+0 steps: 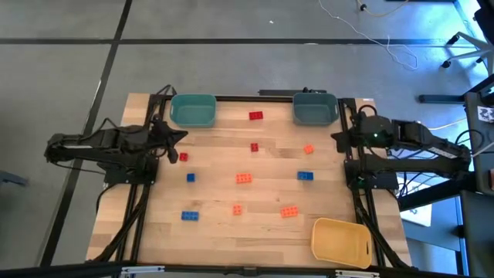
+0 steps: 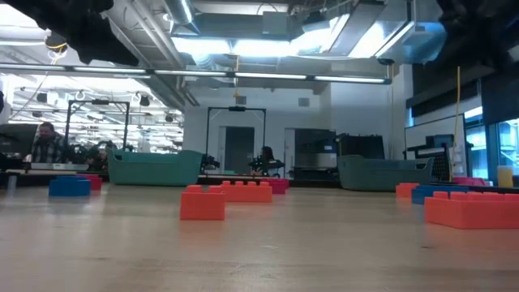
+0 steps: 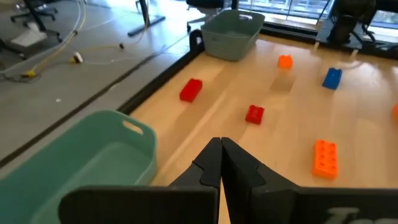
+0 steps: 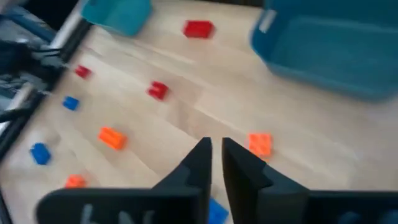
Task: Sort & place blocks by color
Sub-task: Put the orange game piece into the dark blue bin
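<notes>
Small studded blocks lie scattered flat on the wooden table: red ones, orange ones and blue ones. My left gripper hovers at the table's left side near the teal bin. Its fingers are shut on nothing. My right gripper hovers at the right side near the grey-blue bin. Its fingers stand a narrow gap apart, with nothing between them.
The teal and grey-blue bins stand along the far edge, and a yellow bin sits at the near right corner. Dark arm frames run along both sides of the table. People sit in the room beyond.
</notes>
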`<state>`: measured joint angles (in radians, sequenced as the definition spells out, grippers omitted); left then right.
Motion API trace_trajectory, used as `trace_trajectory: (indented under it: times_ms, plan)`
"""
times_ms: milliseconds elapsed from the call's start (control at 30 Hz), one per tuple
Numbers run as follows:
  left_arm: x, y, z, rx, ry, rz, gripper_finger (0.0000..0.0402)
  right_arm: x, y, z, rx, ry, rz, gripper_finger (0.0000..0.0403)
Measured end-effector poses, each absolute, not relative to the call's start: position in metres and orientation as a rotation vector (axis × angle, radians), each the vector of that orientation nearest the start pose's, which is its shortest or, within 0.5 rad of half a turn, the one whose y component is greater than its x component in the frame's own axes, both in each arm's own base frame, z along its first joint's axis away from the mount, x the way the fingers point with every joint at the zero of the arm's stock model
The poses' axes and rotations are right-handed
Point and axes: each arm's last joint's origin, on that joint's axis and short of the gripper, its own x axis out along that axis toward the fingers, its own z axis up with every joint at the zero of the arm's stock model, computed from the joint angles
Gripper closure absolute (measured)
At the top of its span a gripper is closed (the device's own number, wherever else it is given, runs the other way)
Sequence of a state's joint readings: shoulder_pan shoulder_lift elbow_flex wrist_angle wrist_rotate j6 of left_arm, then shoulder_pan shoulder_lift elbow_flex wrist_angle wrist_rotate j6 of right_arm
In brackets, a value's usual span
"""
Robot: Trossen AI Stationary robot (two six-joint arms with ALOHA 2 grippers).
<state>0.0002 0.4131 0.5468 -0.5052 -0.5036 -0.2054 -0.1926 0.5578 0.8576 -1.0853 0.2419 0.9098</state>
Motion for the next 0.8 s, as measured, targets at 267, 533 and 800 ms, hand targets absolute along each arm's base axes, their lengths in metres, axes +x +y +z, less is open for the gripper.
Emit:
trace_trajectory:
  times_ms: [267, 533, 800]
  plan:
    - [0.101, 0.013, 0.268, -0.167, 0.302, 0.501, 0.0401, 0.088, -0.022, 0.303, 1.004, 0.633, -0.763, 0.0307]
    - [0.102, 0.011, 0.268, -0.175, 0.312, 0.442, 0.0401, 0.098, -0.024, 0.299, 0.825, 0.724, -0.716, 0.0283]
    - [0.102, 0.011, 0.268, -0.173, 0.313, 0.437, 0.0401, 0.100, -0.022, 0.299, 0.891, 0.747, -0.657, 0.0287]
